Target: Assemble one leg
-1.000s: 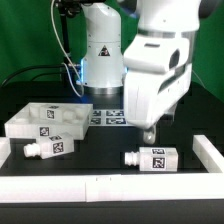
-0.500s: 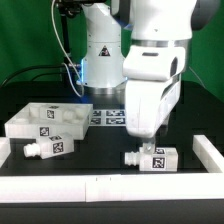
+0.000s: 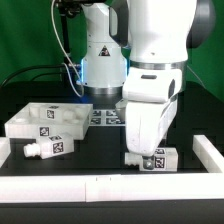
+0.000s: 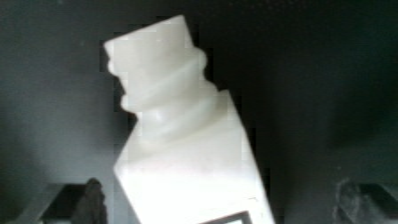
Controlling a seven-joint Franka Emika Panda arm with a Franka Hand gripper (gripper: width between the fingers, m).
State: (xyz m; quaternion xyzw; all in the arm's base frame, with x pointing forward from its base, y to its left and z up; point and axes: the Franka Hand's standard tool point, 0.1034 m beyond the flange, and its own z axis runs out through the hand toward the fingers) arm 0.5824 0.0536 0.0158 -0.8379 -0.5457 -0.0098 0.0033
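A leg (image 3: 160, 158), a small white block with a black-and-white tag, lies on the black table at the exterior view's right. My gripper (image 3: 141, 152) has come down over its block body and leaves the stub end in sight. In the wrist view the leg (image 4: 187, 150) fills the middle, its threaded stub pointing away. My gripper (image 4: 222, 208) is open; the dark fingers (image 4: 79, 200) stand on either side of the leg with gaps to it. A second leg (image 3: 51, 147) lies at the exterior view's left.
A big flat white panel (image 3: 40, 121) with tags lies at the left behind the second leg. The marker board (image 3: 104, 117) lies at the back by the robot base. A white border rail (image 3: 110, 186) runs along the front and a white block (image 3: 208, 156) stands at the right.
My gripper has moved down and slightly toward the exterior view's left, onto the right-hand leg. The legs and panel have not moved.
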